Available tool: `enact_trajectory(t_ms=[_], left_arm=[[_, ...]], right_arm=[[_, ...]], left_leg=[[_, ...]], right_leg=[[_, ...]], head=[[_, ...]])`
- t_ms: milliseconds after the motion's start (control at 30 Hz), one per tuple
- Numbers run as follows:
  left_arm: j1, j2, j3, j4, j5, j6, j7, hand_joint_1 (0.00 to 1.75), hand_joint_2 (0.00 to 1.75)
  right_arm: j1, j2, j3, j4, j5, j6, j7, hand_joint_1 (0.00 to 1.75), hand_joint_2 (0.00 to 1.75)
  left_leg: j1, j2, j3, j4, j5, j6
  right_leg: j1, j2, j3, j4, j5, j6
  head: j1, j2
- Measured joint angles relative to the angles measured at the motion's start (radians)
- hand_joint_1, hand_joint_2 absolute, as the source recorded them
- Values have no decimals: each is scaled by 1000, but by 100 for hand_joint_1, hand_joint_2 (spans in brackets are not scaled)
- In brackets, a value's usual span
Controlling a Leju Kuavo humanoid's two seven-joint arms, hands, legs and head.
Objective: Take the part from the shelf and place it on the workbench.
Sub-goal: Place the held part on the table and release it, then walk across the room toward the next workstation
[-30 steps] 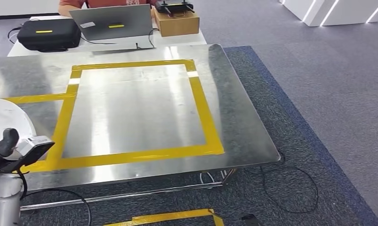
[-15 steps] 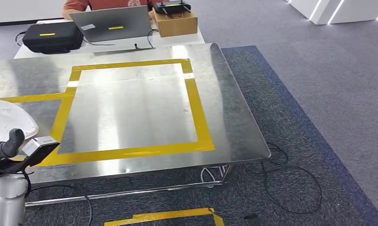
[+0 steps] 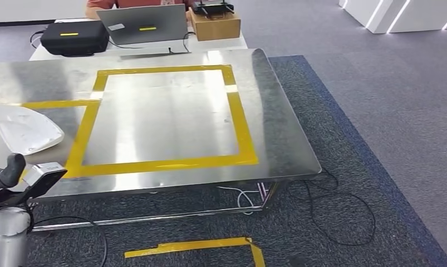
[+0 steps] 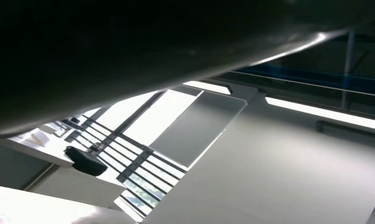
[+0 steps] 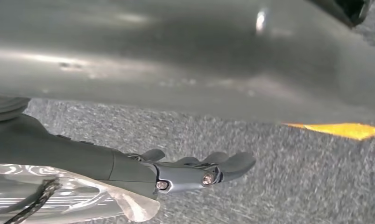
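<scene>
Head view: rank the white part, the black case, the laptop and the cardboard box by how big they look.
1. Laptop and white part: too close to call.
2. Black case.
3. Cardboard box.
The part lies nearer the camera, so real sizes stay unsure.

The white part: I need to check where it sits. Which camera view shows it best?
The head view: the white part lies flat on the steel workbench, left of the yellow tape square. The left wrist view gives perhaps a white blur at its edge; the right wrist view gives the robot's own hand and the carpet.
</scene>
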State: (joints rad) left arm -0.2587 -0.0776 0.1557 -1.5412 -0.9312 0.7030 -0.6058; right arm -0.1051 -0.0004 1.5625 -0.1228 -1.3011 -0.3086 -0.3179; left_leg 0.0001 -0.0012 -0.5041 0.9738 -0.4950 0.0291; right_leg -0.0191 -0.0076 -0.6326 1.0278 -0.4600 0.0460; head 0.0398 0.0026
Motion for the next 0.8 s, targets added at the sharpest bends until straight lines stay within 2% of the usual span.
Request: enact_trajectory(t_ms=[33, 100, 133, 167, 200, 233, 267, 300, 333, 367, 400, 433, 467, 500, 533, 567, 600, 633, 667, 700, 733, 767, 800], left_arm=[[-1, 0, -1, 1, 0, 0, 0, 0, 0], [0, 0, -2, 2, -1, 0, 3, 0, 0], [1, 0, -2, 3, -1, 0, 4, 0, 0], [3, 0, -2, 5, -2, 0, 5, 0, 0], [4, 0, -2, 6, -3, 0, 6, 0, 0], [6, 1, -2, 7, -5, 0, 6, 0, 0], [7, 1, -2, 7, -7, 0, 6, 0, 0], [7, 1, -1, 7, -8, 0, 6, 0, 0], [8, 1, -1, 7, -8, 0, 5, 0, 0], [10, 1, 0, 7, -8, 0, 4, 0, 0], [12, 1, 0, 8, -8, 0, 2, 0, 0], [15, 2, 0, 8, -7, 0, 0, 0, 0], [18, 2, 0, 8, -6, 0, -2, 0, 0], [21, 3, 0, 8, -6, 0, -3, 0, 0], [23, 5, 1, 8, -5, 0, -3, 0, 0], [25, 6, 1, 8, -4, 0, -3, 0, 0], [26, 7, 1, 8, -3, 0, -3, 0, 0], [28, 7, 2, 8, -2, 0, -3, 0, 0], [30, 8, 2, 8, -2, 0, -3, 0, 0], [31, 8, 2, 8, -2, 0, -3, 0, 0], [32, 8, 3, 8, -2, 0, -3, 0, 0], [32, 8, 3, 8, -2, 0, -3, 0, 0], [31, 8, 3, 8, -2, 0, -3, 0, 0]], right_arm=[[0, 0, 0, 0, 1, 0, 2, 0, 0], [0, -1, 0, 0, 4, 1, 4, 0, 0], [0, -1, 0, 0, 6, 1, 5, 0, 0], [0, -1, 0, 0, 7, 1, 6, 0, 0], [0, -1, 0, 0, 8, 1, 8, 0, 0], [0, -1, 0, 0, 10, 1, 10, 0, 0], [-1, -3, 0, 0, 13, 1, 12, 0, 0], [-2, -4, 0, 0, 16, 1, 13, 0, 0], [-4, -6, 0, 0, 19, 1, 14, 0, 0], [-5, -7, 0, 0, 23, 1, 16, 0, 0], [-5, -7, 0, 0, 25, 2, 17, 0, 0], [-4, -7, 0, 0, 26, 2, 19, 0, 0], [-4, -7, 0, 0, 27, 4, 20, 0, 0], [-3, -7, 0, 0, 27, 5, 21, 0, 0], [-4, -7, 0, 0, 28, 6, 22, 0, 0], [-4, -7, 0, 0, 28, 6, 22, 0, 0], [-5, -7, 0, 0, 28, 6, 22, 0, 0], [-5, -7, 0, 0, 28, 6, 22, 0, 0], [-4, -8, 0, 0, 28, 6, 22, 0, 0], [-4, -8, 0, 0, 28, 7, 22, 0, 0], [-4, -7, 0, 0, 29, 7, 22, 0, 0], [-4, -7, 0, 0, 29, 8, 22, 0, 0], [-4, -7, 0, 0, 29, 8, 22, 0, 0]], left_leg=[[2, 1, -10, -3, 12, 6], [0, 2, -37, -2, 31, 14], [-2, 2, -52, -1, 41, 15], [-3, 1, -66, 1, 51, 15], [-3, 1, -79, 3, 59, 13], [-4, 0, -92, 7, 67, 11], [-4, -1, -103, 10, 74, 8], [-5, -1, -113, 15, 80, 4], [-6, -1, -121, 20, 86, -1], [-7, -1, -127, 22, 94, -6], [-7, -1, -131, 23, 102, -12], [-6, -2, -133, 22, 110, -18], [-5, -2, -138, 26, 105, -24], [-3, -3, -144, 41, 84, -30], [-1, -3, -156, 76, 44, -36], [2, -3, -171, 132, -10, -41], [6, -3, -186, 200, -58, -46], [9, -2, -196, 263, -88, -51], [11, -2, -195, 304, -95, -55], [14, -2, -180, 312, -78, -57], [16, -2, -152, 288, -52, -58], [17, -2, -106, 230, -27, -58], [17, -1, -54, 156, -18, -56]], right_leg=[[0, 2, -17, 41, -40, 3], [0, 5, -57, 169, -131, 7], [0, 5, -68, 225, -154, 8], [0, 5, -66, 255, -155, 10], [0, 5, -49, 253, -138, 10], [0, 5, -11, 209, -110, 7], [1, 7, 42, 139, -88, 3], [2, 9, 97, 62, -78, -1], [3, 10, 141, -4, -77, -5], [5, 12, 165, -42, -83, -8], [8, 12, 171, -58, -85, -11], [8, 11, 163, -60, -81, -16], [7, 8, 155, -62, -73, -24], [5, 4, 148, -64, -64, -34], [3, 1, 139, -66, -53, -42], [2, -2, 130, -66, -42, -48], [2, -4, 117, -66, -32, -50], [2, -5, 104, -64, -21, -50], [2, -6, 90, -62, -12, -49], [2, -7, 75, -58, -3, -46], [1, -8, 62, -54, 4, -44], [0, -9, 50, -48, 10, -40], [1, -9, 38, -42, 15, -35]], head=[[1, 0], [3, 0], [3, 0], [3, 0], [4, 0], [4, 0], [4, 0], [4, 0], [4, 0], [4, 0], [5, 0], [5, 0], [4, 0], [3, 0], [2, 0], [1, 0], [0, 0], [0, 0], [1, 0], [0, 0], [0, 0], [0, 0], [0, 0]])
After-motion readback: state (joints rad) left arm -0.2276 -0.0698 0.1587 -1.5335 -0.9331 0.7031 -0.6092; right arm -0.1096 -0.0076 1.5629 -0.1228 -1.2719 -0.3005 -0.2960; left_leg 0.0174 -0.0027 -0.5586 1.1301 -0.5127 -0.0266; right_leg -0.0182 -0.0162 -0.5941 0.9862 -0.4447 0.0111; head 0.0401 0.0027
